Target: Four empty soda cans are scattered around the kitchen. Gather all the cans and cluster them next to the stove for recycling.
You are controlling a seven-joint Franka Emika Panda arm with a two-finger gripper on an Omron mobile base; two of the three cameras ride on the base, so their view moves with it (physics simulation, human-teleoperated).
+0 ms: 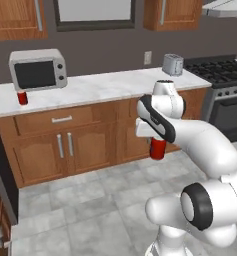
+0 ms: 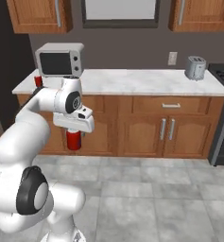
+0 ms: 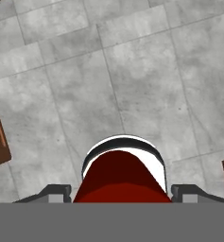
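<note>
Gripper point(image 1: 158, 145) is gripping a red soda can point(image 1: 158, 148) upright, hanging it over the floor tiles in front of the counter point(image 1: 105, 85). Second can point(image 1: 22, 97) is sitting on that counter's far left end, just below the microwave point(image 1: 38, 69); stove point(image 1: 221, 72) is adjoining the counter's right end.
</note>
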